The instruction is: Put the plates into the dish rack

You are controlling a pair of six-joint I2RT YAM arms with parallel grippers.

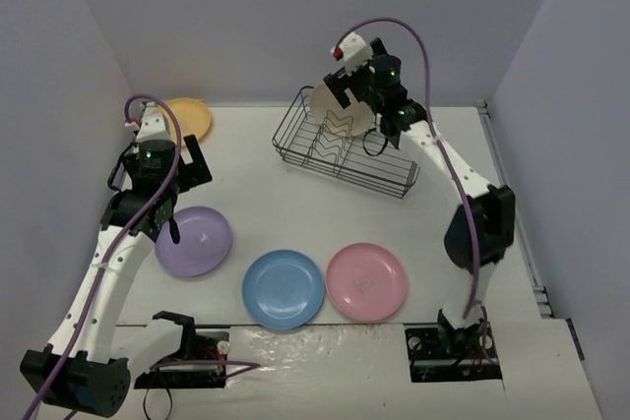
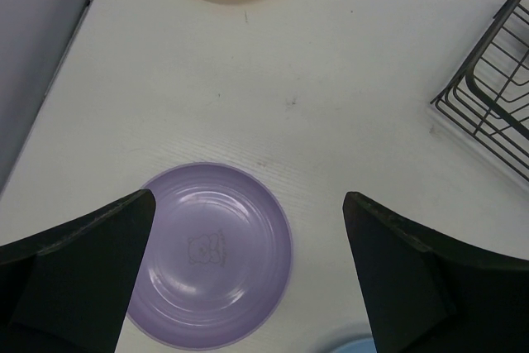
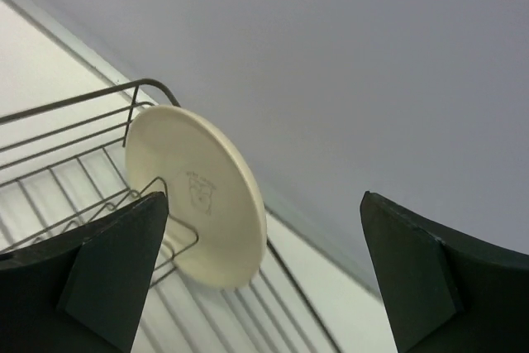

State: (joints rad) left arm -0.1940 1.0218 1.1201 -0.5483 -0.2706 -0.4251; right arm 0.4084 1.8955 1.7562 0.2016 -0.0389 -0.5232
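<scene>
**Q:** Where did the plates lie relative to the dish rack?

**A:** The cream plate [image 3: 198,196] stood on edge among the zigzag dividers at the 10 o'clock end of the dish rack [image 1: 374,159]. The rack was a dark thin-wire basket whose long axis ran from 10 to 4 o'clock in the top view. The other four lay flat on the white surface [image 1: 246,194]: the yellow-orange plate [image 1: 189,117] at 10 o'clock, the lilac plate [image 2: 211,258] at 8, and the light blue plate [image 1: 283,288] and pink plate [image 1: 366,281] near 6.

**Q:** And the jaws?

**A:** Both pairs were spread wide and gripped nothing. The right jaws were clear of the cream plate. The left jaws hung above the lilac plate, which lay below them, slightly towards 7 o'clock in the wrist view. On this evidence the left arm was much the nearer. The plate was round, shallow and matte, with no long axis, so probably only its thin rim gave a hold.
</scene>
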